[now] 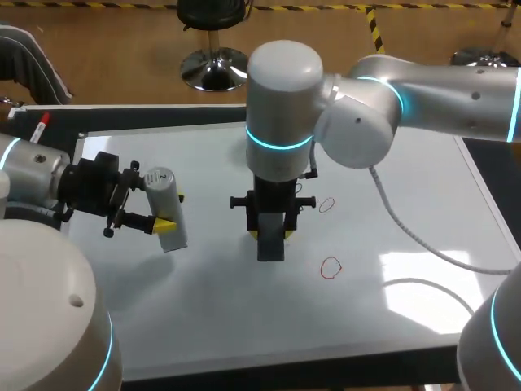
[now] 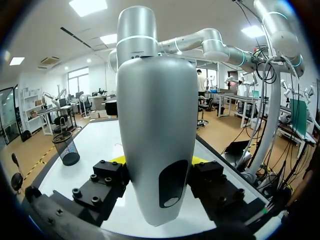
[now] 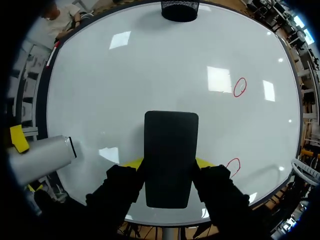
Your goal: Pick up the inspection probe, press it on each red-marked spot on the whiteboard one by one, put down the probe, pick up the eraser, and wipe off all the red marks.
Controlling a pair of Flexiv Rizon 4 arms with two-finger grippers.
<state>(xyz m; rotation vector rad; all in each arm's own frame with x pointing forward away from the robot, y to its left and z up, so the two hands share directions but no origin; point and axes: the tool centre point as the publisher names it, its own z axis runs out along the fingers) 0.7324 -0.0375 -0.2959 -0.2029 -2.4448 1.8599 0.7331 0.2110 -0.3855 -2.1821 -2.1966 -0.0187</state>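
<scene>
Right tool (image 1: 271, 236) clamps the eraser (image 3: 171, 157); left tool (image 2: 159, 162) grips the probe (image 1: 167, 208). Press the eraser flat, sweeping across both red marks (image 1: 330, 267).

Left pincer (image 1: 169, 212) around grey probe (image 1: 162, 190), right pincer (image 1: 270, 236) around black eraser (image 1: 270, 249), two red rings (image 1: 330, 267) just beside on whiteboard (image 1: 407, 175).

Bright, even light falls from overhead. The whiteboard (image 1: 203, 326) throws back pale square glare patches, at its right in the head view and ahead of the eraser (image 3: 171, 155) in the right wrist view. Soft, faint shadows lie under the probe (image 1: 167, 210) and eraser. Both wrist views bow the board's edges.
</scene>
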